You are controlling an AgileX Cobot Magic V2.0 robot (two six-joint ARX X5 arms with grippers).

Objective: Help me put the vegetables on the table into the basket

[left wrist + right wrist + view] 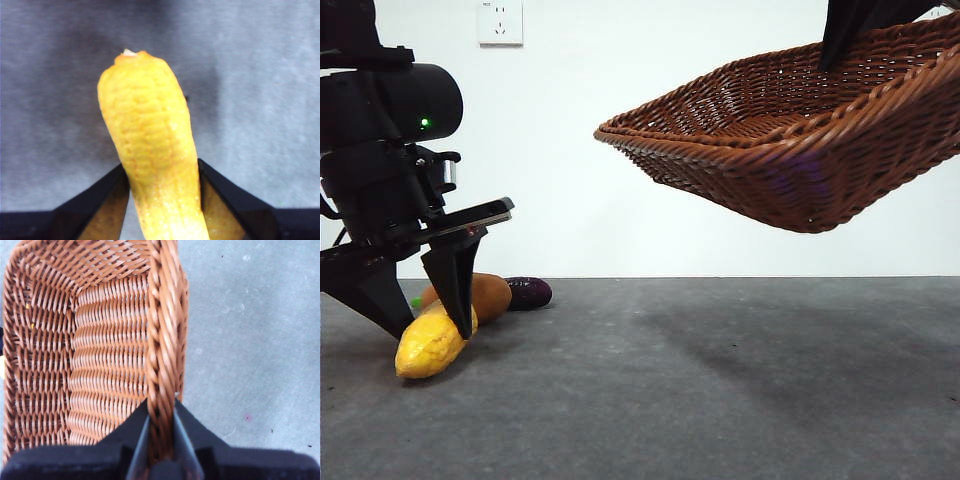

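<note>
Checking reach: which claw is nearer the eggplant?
Left. The left claw straddles the yellow vegetable beside the eggplant; the right claw holds the basket aloft, far across.

Open table mid, clutter left, basket overhead right

We see bare table point(720, 390) under the raised basket point(790, 150); potato point(485, 295) and eggplant point(528, 292) crowd just behind the left gripper point(425, 325) clamping the yellow one point(428, 345).

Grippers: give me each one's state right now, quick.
Left gripper: shut on the bumpy yellow vegetable, down at the table.
Right gripper: shut on the basket rim, holding it tilted in the air.
</note>
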